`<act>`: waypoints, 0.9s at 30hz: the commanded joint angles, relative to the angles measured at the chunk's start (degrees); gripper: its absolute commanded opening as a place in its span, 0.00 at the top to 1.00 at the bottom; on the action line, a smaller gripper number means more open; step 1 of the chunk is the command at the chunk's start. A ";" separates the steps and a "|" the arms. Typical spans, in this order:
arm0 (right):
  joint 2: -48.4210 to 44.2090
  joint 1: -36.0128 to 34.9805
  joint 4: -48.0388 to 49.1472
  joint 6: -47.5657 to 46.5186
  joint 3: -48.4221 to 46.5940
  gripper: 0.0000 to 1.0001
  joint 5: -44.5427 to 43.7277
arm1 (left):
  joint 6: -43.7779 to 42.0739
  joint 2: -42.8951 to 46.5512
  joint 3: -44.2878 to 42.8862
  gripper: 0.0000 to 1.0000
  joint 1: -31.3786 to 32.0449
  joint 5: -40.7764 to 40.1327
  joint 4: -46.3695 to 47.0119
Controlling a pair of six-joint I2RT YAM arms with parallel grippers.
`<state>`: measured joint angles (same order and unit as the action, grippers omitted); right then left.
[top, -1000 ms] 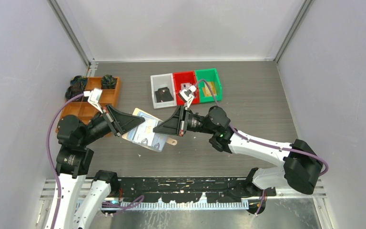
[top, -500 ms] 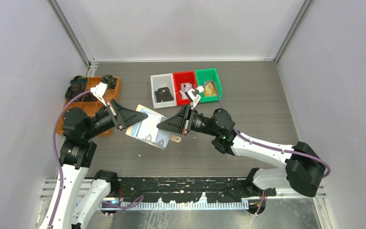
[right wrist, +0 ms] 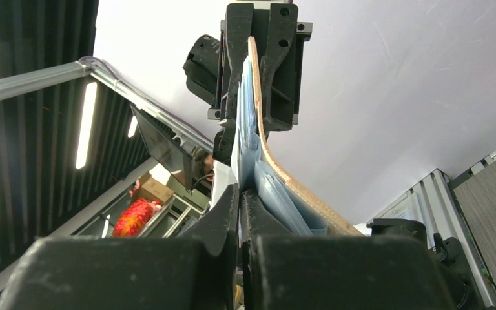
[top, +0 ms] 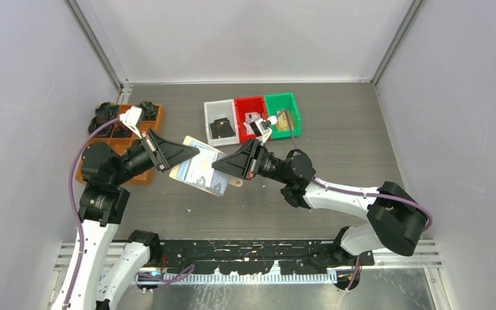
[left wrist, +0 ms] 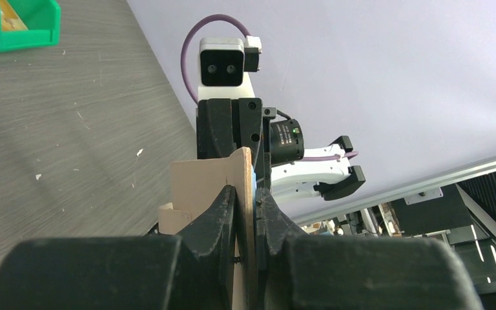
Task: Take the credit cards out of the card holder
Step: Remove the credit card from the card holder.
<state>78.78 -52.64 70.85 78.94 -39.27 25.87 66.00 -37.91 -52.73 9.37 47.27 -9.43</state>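
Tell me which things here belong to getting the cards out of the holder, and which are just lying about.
Job: card holder, credit cards in its sleeves, left hand, right hand.
Lying about: wooden compartment tray, grey bin, red bin, green bin.

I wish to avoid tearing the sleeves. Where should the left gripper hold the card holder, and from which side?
The card holder is open in the air; its tan cover is thin and flat. So grip that cover's edge, edge-on from the robot's left, as the left gripper does; I think this leaves the pale sleeves facing the right gripper.
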 commanded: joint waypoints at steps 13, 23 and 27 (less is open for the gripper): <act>-8.93 0.39 -13.12 -3.55 1.37 0.99 -2.79 | -1.58 -2.32 -6.78 1.00 -1.10 -7.61 12.59; -6.23 -0.96 -4.22 -1.66 1.95 0.99 -4.63 | -1.21 -2.89 -7.76 1.00 -1.09 -9.76 12.38; -6.08 -0.85 -2.19 -1.59 1.45 0.99 -5.28 | -1.28 -2.59 -7.27 1.00 -1.10 -8.95 12.01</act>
<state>72.51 -52.66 64.07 77.36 -36.42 19.46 64.49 -40.86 -57.95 8.60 40.51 -3.18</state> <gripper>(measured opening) 0.057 0.116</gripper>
